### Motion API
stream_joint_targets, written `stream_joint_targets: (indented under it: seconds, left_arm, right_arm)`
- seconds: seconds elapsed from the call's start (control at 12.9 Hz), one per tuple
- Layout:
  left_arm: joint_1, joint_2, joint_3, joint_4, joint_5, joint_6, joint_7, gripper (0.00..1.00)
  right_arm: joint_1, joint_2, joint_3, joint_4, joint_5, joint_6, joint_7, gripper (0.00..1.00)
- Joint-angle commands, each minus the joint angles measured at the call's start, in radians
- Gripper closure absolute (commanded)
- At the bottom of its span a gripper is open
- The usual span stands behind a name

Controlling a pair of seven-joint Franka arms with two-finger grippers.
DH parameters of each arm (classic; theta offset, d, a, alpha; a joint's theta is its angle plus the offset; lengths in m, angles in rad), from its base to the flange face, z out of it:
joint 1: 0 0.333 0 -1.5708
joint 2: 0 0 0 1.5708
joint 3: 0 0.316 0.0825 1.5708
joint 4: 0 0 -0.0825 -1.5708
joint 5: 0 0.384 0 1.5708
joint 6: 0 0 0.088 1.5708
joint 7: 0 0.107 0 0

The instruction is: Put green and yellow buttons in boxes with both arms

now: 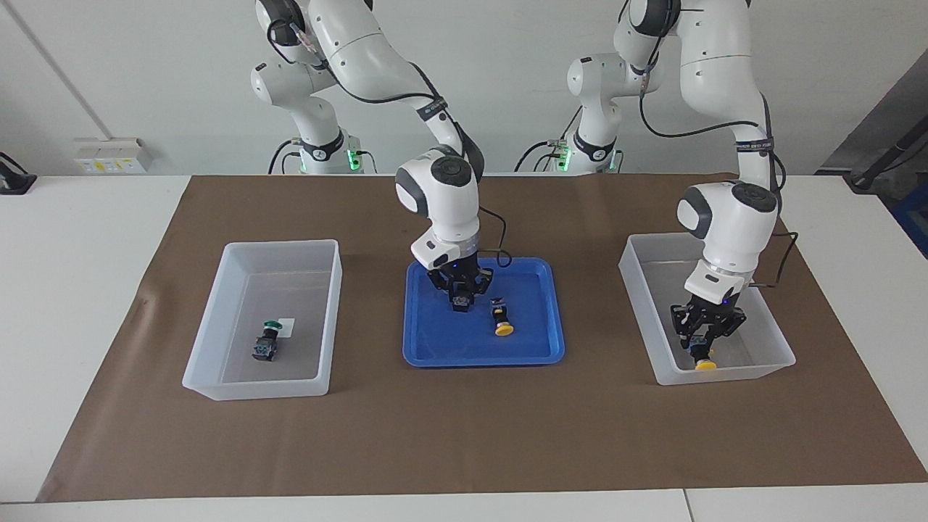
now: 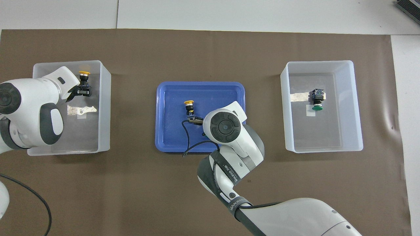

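Note:
My left gripper (image 1: 702,346) (image 2: 84,91) is down inside the box (image 1: 781,346) (image 2: 105,108) at the left arm's end. It is opening around the black body of a yellow button (image 1: 703,362) (image 2: 84,74), whose cap hangs close to the box floor. My right gripper (image 1: 460,296) is low over the blue tray (image 1: 478,357) (image 2: 200,86), closing on a black button body (image 1: 460,301) whose cap is hidden. A second yellow button (image 1: 501,320) (image 2: 188,107) lies in the tray beside it. A green button (image 1: 267,342) (image 2: 317,101) lies in the other box (image 1: 283,245) (image 2: 318,62).
A brown mat (image 1: 464,435) (image 2: 131,183) covers the table under the tray and both boxes. Each box has a white sticker on its floor (image 2: 81,110) (image 2: 299,97). The right arm's wrist (image 2: 226,126) hides its gripper in the overhead view.

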Motion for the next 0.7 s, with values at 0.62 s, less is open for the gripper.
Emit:
stream_joint_targets:
  seconds: [0.62]
  left_arm:
    - [-0.068, -0.18, -0.003, 0.086, -0.003, -0.371, -0.041, 0.0]
  right_arm:
    - [-0.3, -0.309, -0.01, 0.046, -0.002, -0.366, -0.366, 1.0]
